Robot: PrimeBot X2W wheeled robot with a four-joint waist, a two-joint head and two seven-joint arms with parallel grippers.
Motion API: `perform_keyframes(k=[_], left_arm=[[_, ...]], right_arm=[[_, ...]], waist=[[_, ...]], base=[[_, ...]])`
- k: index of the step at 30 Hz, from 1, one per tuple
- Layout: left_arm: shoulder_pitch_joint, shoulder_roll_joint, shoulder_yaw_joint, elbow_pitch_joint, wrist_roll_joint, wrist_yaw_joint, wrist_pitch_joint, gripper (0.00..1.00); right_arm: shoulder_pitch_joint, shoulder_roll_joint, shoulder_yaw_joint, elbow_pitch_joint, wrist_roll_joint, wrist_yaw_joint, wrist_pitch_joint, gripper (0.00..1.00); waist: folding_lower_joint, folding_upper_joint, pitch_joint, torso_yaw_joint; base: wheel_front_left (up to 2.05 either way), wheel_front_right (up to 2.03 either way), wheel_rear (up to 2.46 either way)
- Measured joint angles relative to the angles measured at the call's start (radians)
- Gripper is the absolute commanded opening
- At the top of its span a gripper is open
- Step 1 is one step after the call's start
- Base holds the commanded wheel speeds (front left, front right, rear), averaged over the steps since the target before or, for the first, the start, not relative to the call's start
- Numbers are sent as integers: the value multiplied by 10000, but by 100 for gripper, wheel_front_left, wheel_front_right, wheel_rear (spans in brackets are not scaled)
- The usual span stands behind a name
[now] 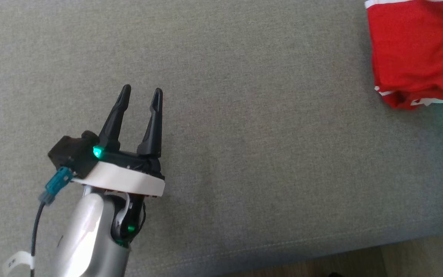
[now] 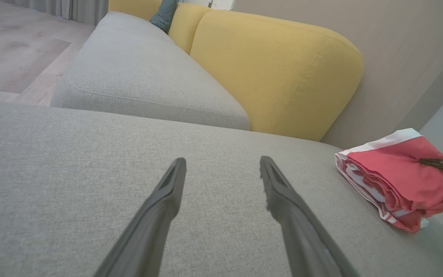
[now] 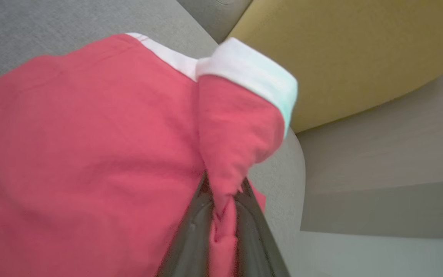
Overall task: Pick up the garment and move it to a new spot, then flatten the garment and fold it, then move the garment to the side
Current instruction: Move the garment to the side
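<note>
your right gripper (image 3: pixel 224 188) pinches a fold of the red garment (image 3: pixel 90 154), fingers nearly together; your left gripper (image 1: pixel 142 92) stands wide, empty, above the grey cushion (image 1: pixel 283 161); the folded garment lies on that cushion's right end, near the yellow backrest (image 2: pixel 275 69)

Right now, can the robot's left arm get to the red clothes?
Probably yes: only bare grey cushion lies between the open left gripper and the red garment, though the right gripper pinches it.
</note>
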Motion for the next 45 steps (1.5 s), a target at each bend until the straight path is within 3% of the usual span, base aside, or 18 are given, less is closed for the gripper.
perform_keyframes(k=[10, 25, 26, 27, 28, 41, 45], left_arm=[[-79, -2, 8, 35, -21, -73, 0, 100], [121, -2, 52, -13, -100, -69, 0, 100], [119, -2, 67, -13, -100, -69, 0, 100], [118, -2, 81, -13, -100, -69, 0, 100], [118, -2, 100, -13, -98, -71, 0, 100], [151, -2, 259, 52, -58, -84, 0, 100], [152, -2, 263, 59, -73, -81, 0, 100]], right_arm=[[11, -334, -111, -506, -31, 0, 880, 0], [1173, -205, -2090, -1020, -134, 0, 1714, 0], [1182, -180, -2243, -1066, -130, 0, 1764, 9], [1214, -115, -2431, -1089, -119, 0, 1776, 46], [1278, -12, -2644, -1124, -75, 0, 1822, 100], [1768, 825, -3956, -1716, -362, 0, 2219, 100], [1993, 1885, -4884, -2109, -40, 0, 1632, 100]], waist=[[-1, 0, -222, 53], [-1, 0, -260, -85], [-1, 0, -237, -87], [-1, 0, -223, -90], [-1, 0, -213, -95], [-1, 0, -371, -40], [-1, 0, -482, 24]], base=[[0, 0, 0], [0, 0, 0], [0, 0, 0], [0, 0, 0], [0, 0, 0], [0, 0, 0], [0, 0, 0]])
